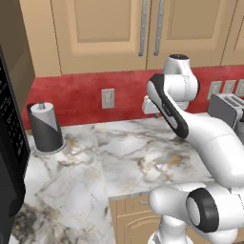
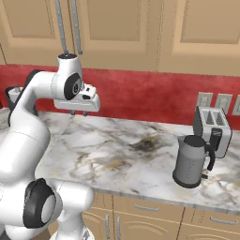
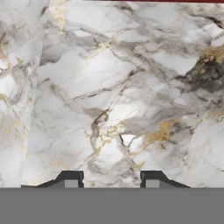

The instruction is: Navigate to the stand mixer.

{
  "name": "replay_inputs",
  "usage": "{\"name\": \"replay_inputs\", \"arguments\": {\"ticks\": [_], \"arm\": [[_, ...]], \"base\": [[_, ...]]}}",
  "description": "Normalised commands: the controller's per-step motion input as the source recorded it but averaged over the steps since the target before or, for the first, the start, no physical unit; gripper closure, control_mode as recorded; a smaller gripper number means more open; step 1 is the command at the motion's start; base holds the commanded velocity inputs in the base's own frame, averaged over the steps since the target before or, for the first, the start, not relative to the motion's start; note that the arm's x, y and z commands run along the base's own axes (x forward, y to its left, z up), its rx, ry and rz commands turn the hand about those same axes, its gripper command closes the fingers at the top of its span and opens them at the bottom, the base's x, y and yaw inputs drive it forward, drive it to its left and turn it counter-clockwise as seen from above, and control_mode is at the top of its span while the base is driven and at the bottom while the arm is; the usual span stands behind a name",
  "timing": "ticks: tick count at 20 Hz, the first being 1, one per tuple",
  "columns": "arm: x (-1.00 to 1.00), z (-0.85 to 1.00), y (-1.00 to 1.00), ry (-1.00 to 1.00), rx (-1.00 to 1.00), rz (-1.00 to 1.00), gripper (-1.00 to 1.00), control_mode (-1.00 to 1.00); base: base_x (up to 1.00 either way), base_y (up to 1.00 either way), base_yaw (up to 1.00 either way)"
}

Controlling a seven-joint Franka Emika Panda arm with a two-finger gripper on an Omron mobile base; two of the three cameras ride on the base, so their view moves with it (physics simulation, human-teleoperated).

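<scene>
White robot arm w/ end effector [image 2: 78, 112] poised over marble table [image 1: 124, 157], fingers spread, holding nothing. No stand mixer visible, so its location can't be told. Risk: base may stop at a lookalike, e.g. boxy silver toaster [image 2: 213, 126], rounded grey kettle [image 2: 191, 161] or dark cylindrical paper-towel roll [image 1: 44, 126].
</scene>
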Motion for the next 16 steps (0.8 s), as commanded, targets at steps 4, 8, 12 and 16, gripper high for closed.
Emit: {"name": "replay_inputs", "arguments": {"ticks": [4, 8, 12, 16], "arm": [[0.0, 0.0, 0.0, 0.0, 0.0, 0.0, -1.0, 1.0], [0.0, 0.0, 0.0, 0.0, 0.0, 0.0, -1.0, 1.0], [0.0, 0.0, 0.0, 0.0, 0.0, 0.0, -1.0, 1.0], [0.0, 0.0, 0.0, 0.0, 0.0, 0.0, -1.0, 1.0]], "base": [[0.0, 0.0, 0.0], [0.0, 0.0, 0.0], [-0.13, 0.0, 0.0], [-0.64, -0.24, -0.06]]}}
